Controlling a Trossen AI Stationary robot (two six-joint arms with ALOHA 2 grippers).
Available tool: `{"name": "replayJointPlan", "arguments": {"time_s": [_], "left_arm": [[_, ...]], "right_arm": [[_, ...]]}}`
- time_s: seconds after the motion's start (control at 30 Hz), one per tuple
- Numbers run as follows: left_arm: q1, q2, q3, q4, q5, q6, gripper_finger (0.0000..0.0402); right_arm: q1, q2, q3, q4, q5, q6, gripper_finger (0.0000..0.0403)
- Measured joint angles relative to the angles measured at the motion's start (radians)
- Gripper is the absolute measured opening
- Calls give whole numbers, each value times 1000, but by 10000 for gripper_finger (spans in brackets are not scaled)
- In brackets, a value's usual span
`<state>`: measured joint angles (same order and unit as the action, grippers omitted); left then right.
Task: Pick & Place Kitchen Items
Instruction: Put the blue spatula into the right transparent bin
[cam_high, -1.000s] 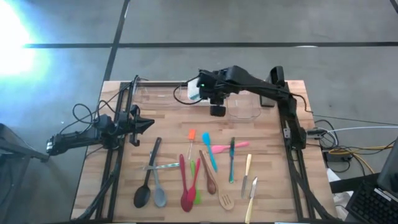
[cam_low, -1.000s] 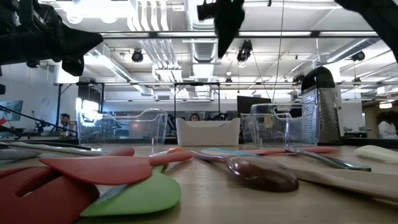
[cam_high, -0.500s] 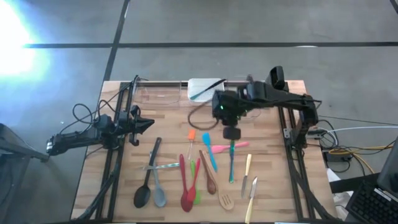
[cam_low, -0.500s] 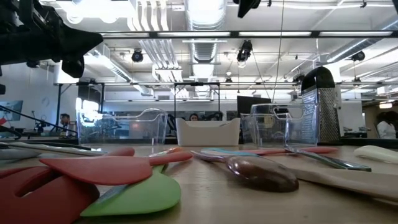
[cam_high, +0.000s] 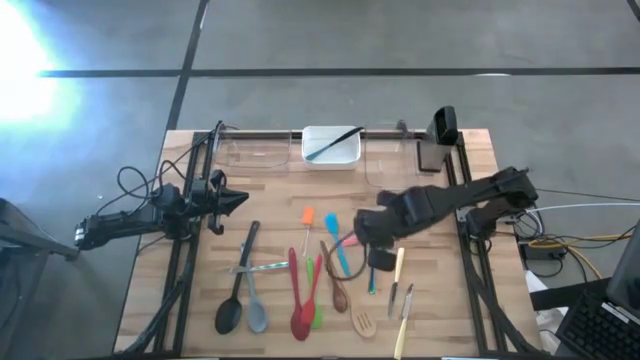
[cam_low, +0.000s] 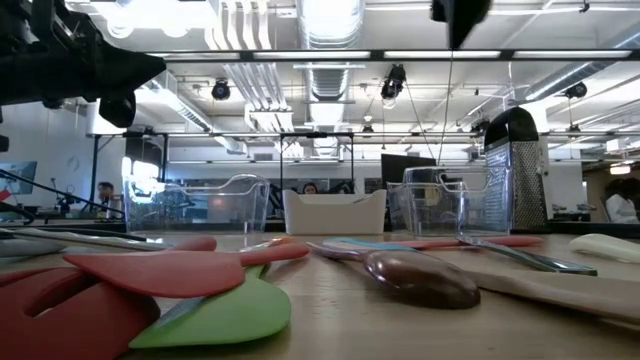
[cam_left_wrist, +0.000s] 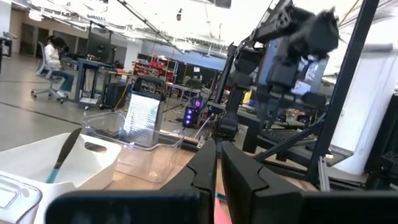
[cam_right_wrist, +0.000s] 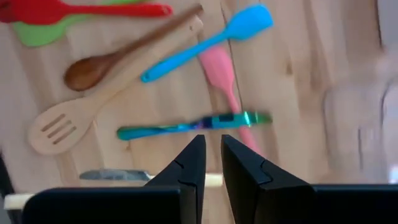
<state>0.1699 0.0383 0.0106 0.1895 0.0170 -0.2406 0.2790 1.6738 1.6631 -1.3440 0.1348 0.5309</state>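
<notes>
Teal utensil (cam_right_wrist: 193, 124) lies just ahead of the right end effector (cam_right_wrist: 210, 152) — fingers nearly closed, empty.

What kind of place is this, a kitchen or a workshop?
Probably a robotics lab or workshop, not a kitchen: exposed ceiling ducts and strip lights overhead, a person at a desk on an open floor, and utensils laid out on a wooden test table.

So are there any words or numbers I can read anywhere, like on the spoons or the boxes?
None can be read.
The teal utensil under the right gripper has dark marks on its handle, too blurred to read.
The white tub, the clear tubs and the grater show no label.
The screens in the room behind the table are too far off to read.
</notes>
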Motion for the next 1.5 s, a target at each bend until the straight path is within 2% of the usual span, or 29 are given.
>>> {"name": "replayJointPlan", "arguments": {"time_s": [0.27, 0.4, 0.47, 0.6, 0.73, 0.93, 1.13, 1.3, 1.5], "left_arm": [[0, 0, 0, -6, 0, 1, 26], [0, 0, 0, -6, 0, 1, 26], [0, 0, 0, -6, 0, 2, 26], [0, 0, 0, -5, 0, 2, 26], [0, 0, 0, -5, 0, 2, 26], [0, 0, 0, 4, 0, 3, 26], [0, 0, 0, 19, 0, 12, 26], [0, 0, 0, 18, 0, 21, 26], [0, 0, 0, 17, 0, 21, 26]], "right_arm": [[137, -70, -190, 36, 104, 351, 45], [199, -96, -272, 111, 180, 499, 43], [224, -97, -307, 183, 230, 522, 44], [225, -96, -363, 340, 312, 448, 51], [158, -87, -394, 439, 313, 342, 66], [27, -88, -411, 521, 265, 201, 100], [-103, -85, -428, 733, 135, 24, 134], [-170, -85, -430, 809, 128, -68, 163], [-209, -85, -437, 811, 126, -90, 207]]}}
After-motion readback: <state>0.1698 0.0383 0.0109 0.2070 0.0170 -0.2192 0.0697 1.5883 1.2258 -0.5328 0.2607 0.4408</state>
